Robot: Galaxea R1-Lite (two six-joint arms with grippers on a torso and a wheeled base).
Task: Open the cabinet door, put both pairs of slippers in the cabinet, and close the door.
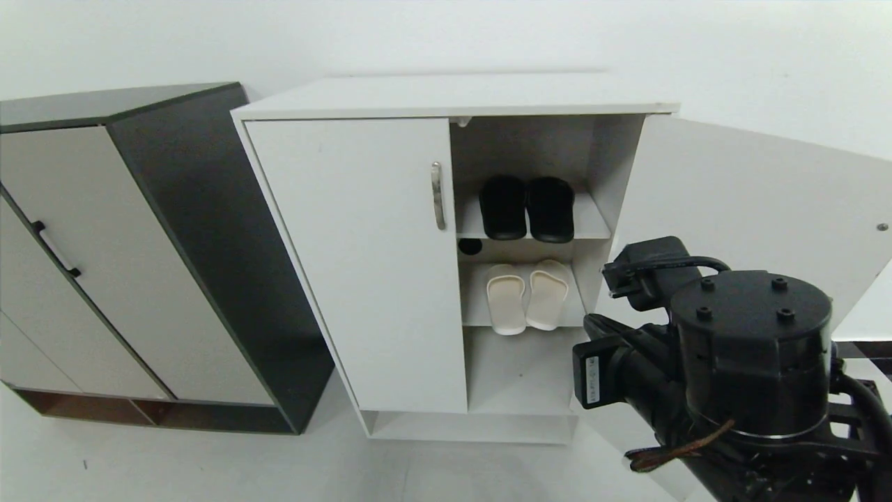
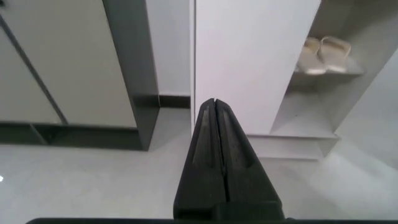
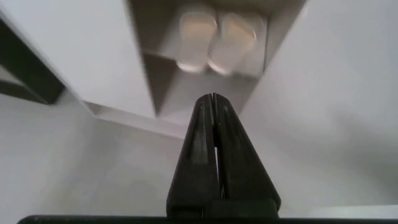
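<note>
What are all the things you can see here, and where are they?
White cabinet: one, white, in the middle.
Closed door: one, white, its left half, silver handle.
Open door: one, white, swung out right.
Black slippers: one pair, black, top shelf.
Cream slippers: one pair, cream, middle shelf.
Dark cabinet: one, dark grey, pale doors, left of the white one.
Left gripper: one, black, shut, facing the closed door.
Right gripper: one, black, shut, before the open side.

Bottom compartment (image 1: 519, 369) lies free; black slippers (image 1: 505, 208) and cream slippers (image 1: 506, 303) fill the two above.
</note>
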